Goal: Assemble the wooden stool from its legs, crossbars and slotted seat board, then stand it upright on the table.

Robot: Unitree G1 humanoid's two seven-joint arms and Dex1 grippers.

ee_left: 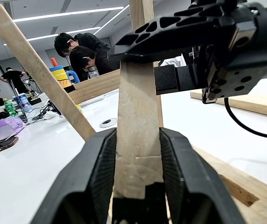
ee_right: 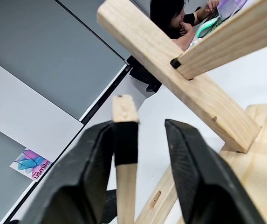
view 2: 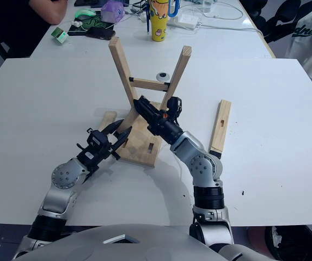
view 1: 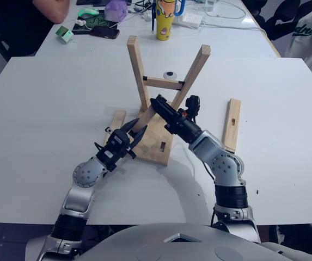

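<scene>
Upturned leg pair point(view 1: 136, 70) and crossbar point(view 1: 164, 83) stand in seat board point(view 1: 158, 142) — left pincer point(view 1: 136, 132) clamps third leg point(ee_left: 137, 121), right pincer point(view 1: 156, 103) closing on it.

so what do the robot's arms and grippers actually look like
The left arm and right arm are silver-grey with rounded joint housings and black bands lower down. The left gripper and right gripper are matte black with long tapered jaws. The right one shows cut-out holes, a small orange-red detail and a looping black cable at its wrist.
</scene>
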